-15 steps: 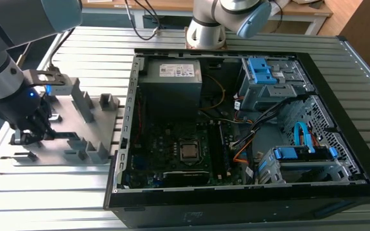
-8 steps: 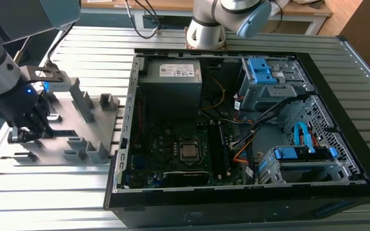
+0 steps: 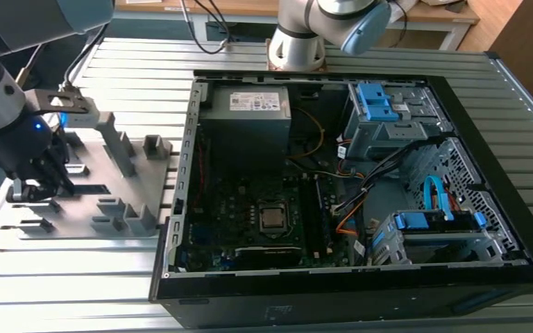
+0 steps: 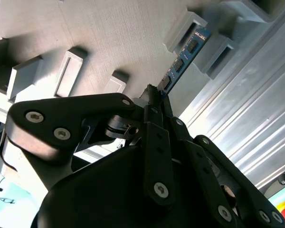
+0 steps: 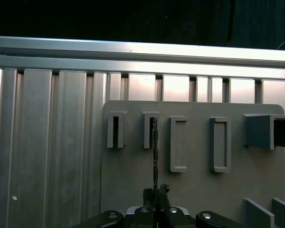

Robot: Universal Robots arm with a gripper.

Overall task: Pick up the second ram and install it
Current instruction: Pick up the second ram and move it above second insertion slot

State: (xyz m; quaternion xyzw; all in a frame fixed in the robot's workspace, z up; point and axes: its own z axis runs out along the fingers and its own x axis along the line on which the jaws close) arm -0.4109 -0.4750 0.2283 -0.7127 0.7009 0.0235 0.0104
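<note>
The second ram point(image 4: 183, 59) is a thin dark strip with small chips, and my gripper point(image 4: 154, 93) is shut on one end of it. Seen edge-on in the first wrist view, the ram point(image 5: 155, 152) runs from the gripper point(image 5: 155, 191) out to a narrow slot of the grey holder tray point(image 5: 199, 190). Its far end lies at that slot's ribs; I cannot tell if it still touches them. In the exterior view the gripper point(image 3: 37, 189) hangs low over the tray point(image 3: 150, 177), at that view's left beside the open computer case point(image 3: 185, 173).
Upright grey ribs and several empty slots point(image 5: 178, 144) stand on the tray around the gripper. Inside the case lie the motherboard with its CPU socket point(image 3: 272, 217), memory slots point(image 3: 320, 208), a power supply point(image 3: 245, 111), blue drive cages point(image 3: 382, 111) and loose cables. A second robot base point(image 3: 299, 41) stands behind the case.
</note>
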